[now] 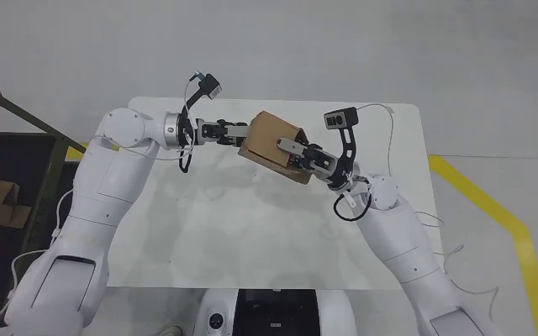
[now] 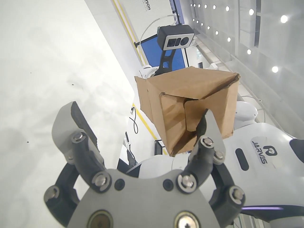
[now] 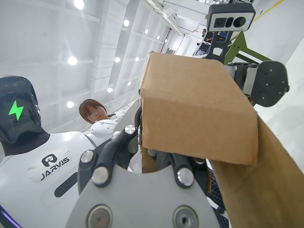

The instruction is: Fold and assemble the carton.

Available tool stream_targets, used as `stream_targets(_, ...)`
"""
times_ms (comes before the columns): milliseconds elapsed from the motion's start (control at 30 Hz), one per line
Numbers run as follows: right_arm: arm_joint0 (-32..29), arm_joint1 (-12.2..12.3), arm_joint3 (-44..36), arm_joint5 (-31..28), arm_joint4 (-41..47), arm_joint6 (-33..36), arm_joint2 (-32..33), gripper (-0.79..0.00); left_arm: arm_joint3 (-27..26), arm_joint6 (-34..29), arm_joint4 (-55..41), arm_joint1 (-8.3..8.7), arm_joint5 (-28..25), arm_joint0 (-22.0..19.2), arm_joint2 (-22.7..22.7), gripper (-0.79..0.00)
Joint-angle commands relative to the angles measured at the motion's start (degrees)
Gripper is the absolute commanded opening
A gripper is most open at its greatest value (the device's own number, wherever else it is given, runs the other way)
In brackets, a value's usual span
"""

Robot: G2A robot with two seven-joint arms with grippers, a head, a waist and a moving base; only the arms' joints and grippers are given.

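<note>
A brown carton (image 1: 271, 144) hangs above the far half of the white table (image 1: 252, 244), folded into a box shape. My right gripper (image 1: 292, 151) is shut on one of its walls; in the right wrist view the carton (image 3: 197, 110) covers the gripper (image 3: 152, 143), and one finger is hidden behind the cardboard. My left gripper (image 1: 241, 132) is at the carton's other end, open wide. In the left wrist view the carton (image 2: 190, 105) shows folded end flaps, and one fingertip (image 2: 209, 122) of the left gripper (image 2: 140, 115) touches the inner flap.
The near half of the table has free room. A dark rack (image 1: 25, 160) stands off the table's left side. A yellow line (image 1: 487, 202) runs on the floor at the right.
</note>
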Motion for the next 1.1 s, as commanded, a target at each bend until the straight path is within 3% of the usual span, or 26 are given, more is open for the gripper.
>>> stream_targets(0,0.0,0.0,0.0,0.0,0.0,0.0,-0.1,-0.785,0.0,0.0,-0.2,0.02,-0.1,0.0,0.0,0.000)
stream_targets(667,0.5,-0.3,0.5,0.5,-0.4,-0.1,-0.3,-0.785,-0.1,-0.8,-2.3,-0.10,-0.4,-1.1,1.3,0.000)
stream_targets(1067,0.7,-0.1,1.8,0.6,-2.4,-0.3,1.0,-0.785,0.5,-1.5,-0.7,0.71,0.0,-0.3,-0.4,0.000)
